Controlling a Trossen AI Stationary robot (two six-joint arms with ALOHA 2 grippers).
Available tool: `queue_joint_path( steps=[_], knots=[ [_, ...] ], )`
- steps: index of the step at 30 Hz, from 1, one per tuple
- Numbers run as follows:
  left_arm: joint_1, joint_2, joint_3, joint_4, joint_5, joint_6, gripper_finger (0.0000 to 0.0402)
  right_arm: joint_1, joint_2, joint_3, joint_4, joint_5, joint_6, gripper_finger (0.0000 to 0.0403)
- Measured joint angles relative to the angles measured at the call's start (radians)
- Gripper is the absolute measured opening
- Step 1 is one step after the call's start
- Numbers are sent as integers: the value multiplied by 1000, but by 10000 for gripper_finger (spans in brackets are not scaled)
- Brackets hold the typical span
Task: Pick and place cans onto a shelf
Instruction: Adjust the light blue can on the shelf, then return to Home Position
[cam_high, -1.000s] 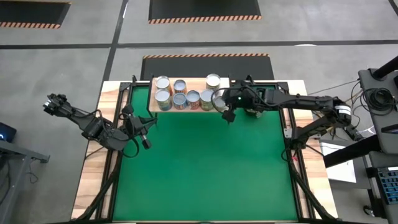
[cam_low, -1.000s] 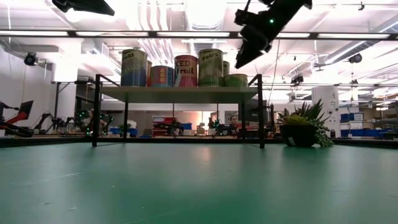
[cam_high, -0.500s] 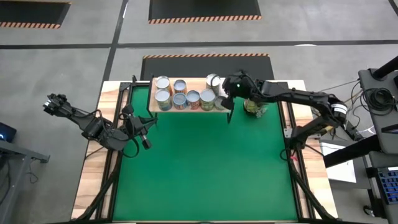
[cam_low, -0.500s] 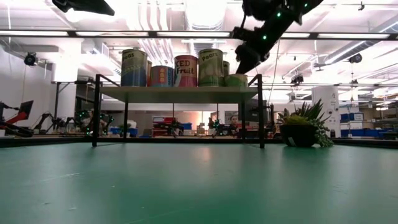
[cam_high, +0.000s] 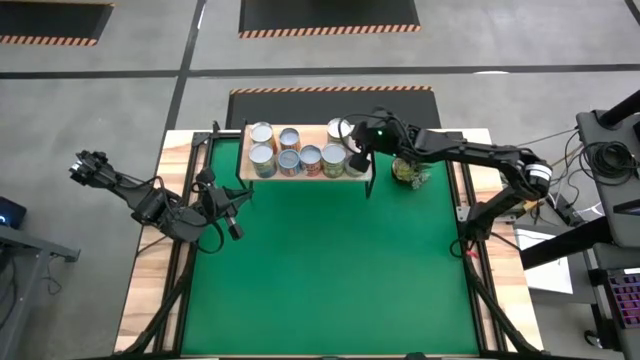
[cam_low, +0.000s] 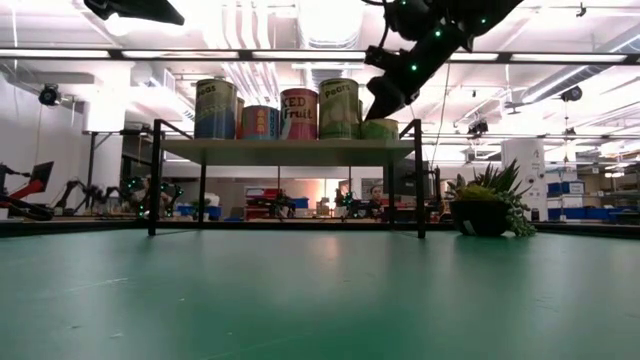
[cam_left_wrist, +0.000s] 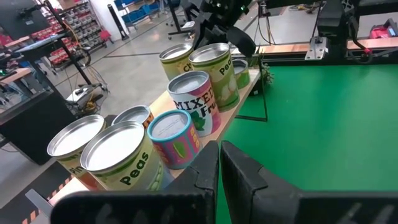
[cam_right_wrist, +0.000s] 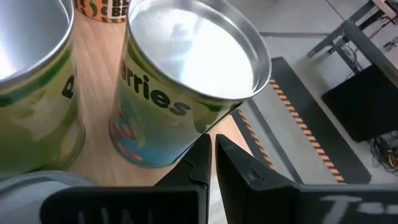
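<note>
Eight cans beside right pincer

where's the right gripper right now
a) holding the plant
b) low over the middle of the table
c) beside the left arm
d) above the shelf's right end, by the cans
d: the high view shows the right gripper, shut and empty, over the right end of the shelf next to the cans.

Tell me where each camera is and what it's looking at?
High: above, looking down on the table, both arms.
Low: table height, facing the shelf; right gripper above.
Left wrist: past the shut left gripper toward the cans.
Right wrist: shut fingers close over one can.
All four show the cans.
</note>
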Motion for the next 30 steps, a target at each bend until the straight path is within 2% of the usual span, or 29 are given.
queue_joint_path(
  steps=[5,9,18,26,30],
  knots=[
    [0,0,0,0,0,0,0,0,-1,0,41,-52,-1,12],
    [0,0,0,0,0,0,0,0,2,0,39,-46,0,12],
    [0,0,0,0,16,-1,0,18,-90,0,-84,-42,56,12],
    [0,1,0,0,23,-4,0,117,-191,-13,-245,-94,196,12],
    [0,2,0,0,26,-16,0,216,-205,-49,-274,-104,252,12]
  ],
)
